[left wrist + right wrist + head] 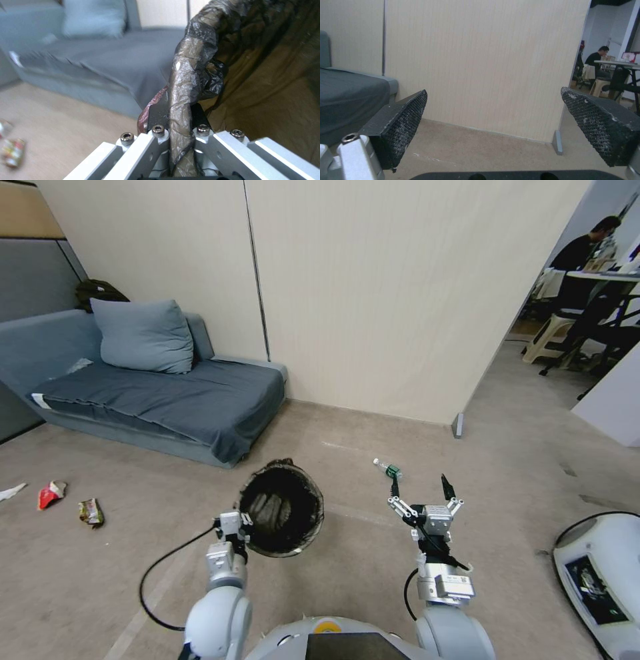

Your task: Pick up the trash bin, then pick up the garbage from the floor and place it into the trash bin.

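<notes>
Clamped in my left gripper (178,130) is the trash bin (283,510) rim, lifted off the floor; my right gripper (421,488) hangs wide open, empty, near a bottle (387,468).

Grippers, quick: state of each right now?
Left end effector: closed on the rim of the trash bin, held off the floor.
Right end effector: open, holding nothing, raised in front of the robot.

The trash bin (283,508) wears a glossy black liner, the sofa (167,393) and its pillow (143,337) are slate blue, the floor (100,580) is beige, the wall (400,300) cream, and wrappers (52,493) show red and yellow.
</notes>
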